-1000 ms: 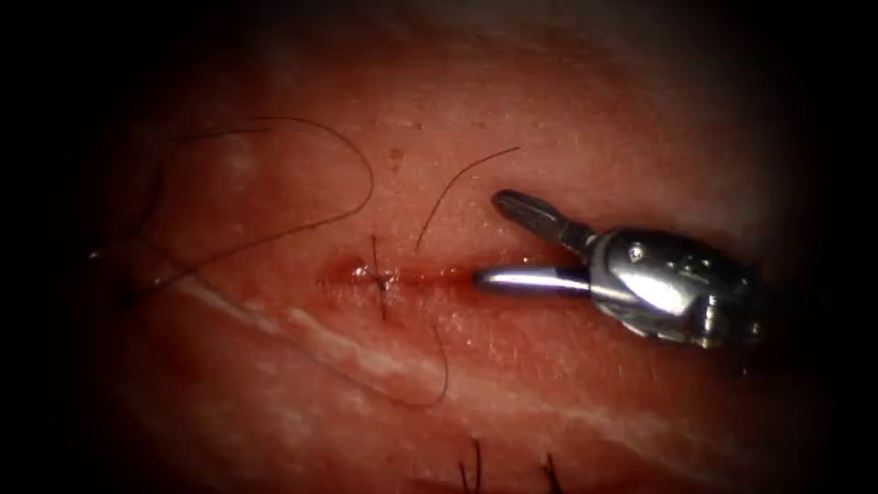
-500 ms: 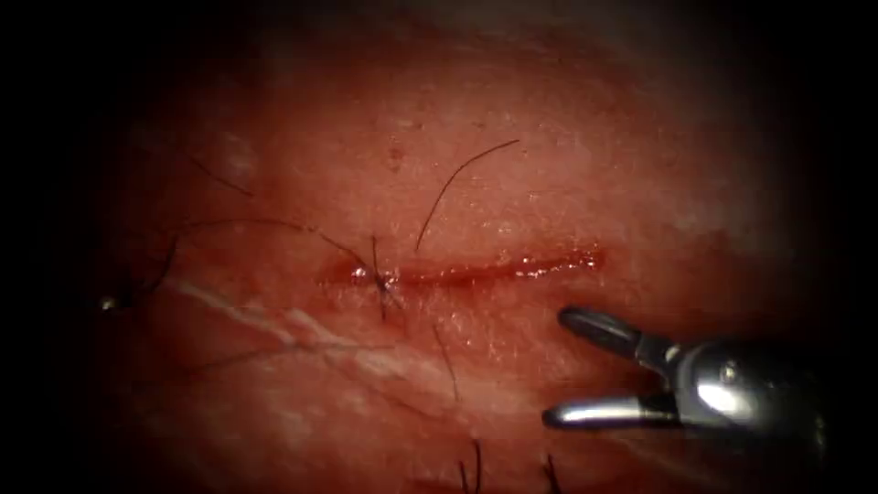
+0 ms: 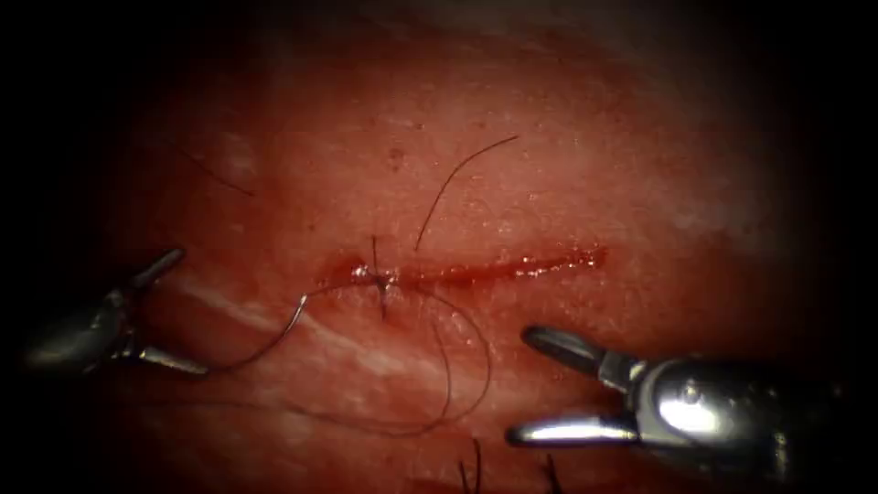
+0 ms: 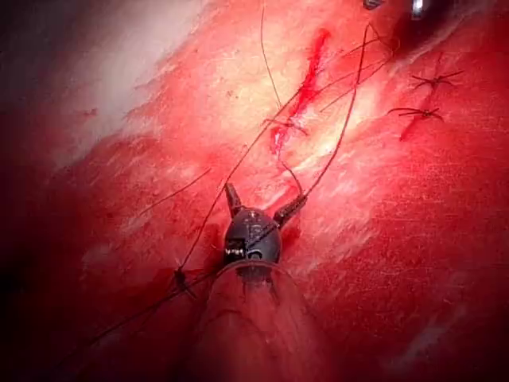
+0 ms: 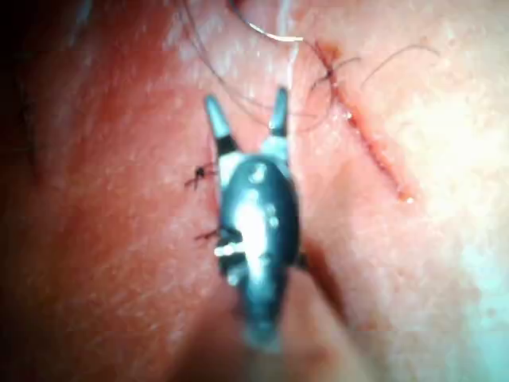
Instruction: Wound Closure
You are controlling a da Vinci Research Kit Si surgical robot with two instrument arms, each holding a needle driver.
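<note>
Tissue (image 3: 549,155) carries the cut (image 3: 476,271) (red fluid (image 3: 549,265) along it); thread (image 3: 457,402) lies looped just beside the right tool's fingertips (image 3: 535,337).

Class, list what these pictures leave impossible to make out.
1. Endoscope view: whether the needle, below the left end of the cut, touches the open, empty left hand or enters the tissue. Dark shading hides this.
2. Endoscope view: the shaft of the open, empty right hand, cut off by the edge.
3. Endoscope view: cut ends of thread, cut off by the bottom edge.
</note>
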